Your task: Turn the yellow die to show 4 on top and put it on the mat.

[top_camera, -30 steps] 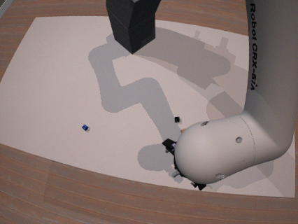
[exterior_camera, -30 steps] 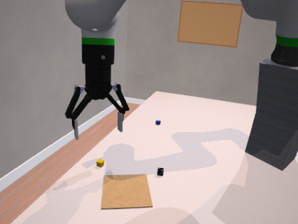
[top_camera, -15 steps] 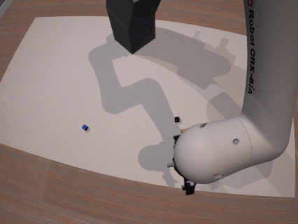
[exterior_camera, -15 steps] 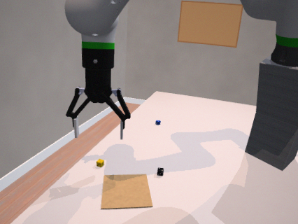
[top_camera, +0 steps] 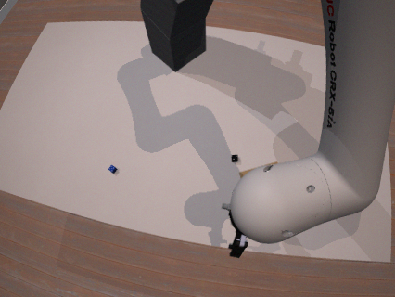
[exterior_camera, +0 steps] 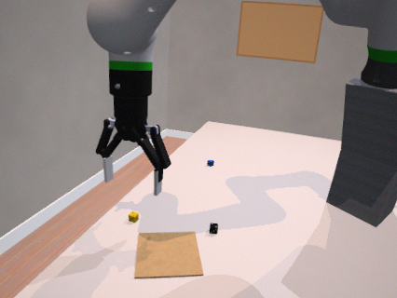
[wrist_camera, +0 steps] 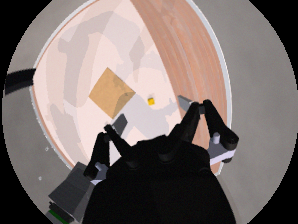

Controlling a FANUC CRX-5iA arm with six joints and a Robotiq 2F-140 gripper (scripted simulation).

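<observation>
Hanging wide open, the claw (top_camera: pixel 235 232) (exterior_camera: pixel 132 182) (wrist_camera: pixel 151 109) holds nothing.

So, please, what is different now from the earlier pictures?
The open hand has turned clockwise, seen from above. Nothing was grasped or released. The yellow die, blue die, black die and mat stayed.
</observation>
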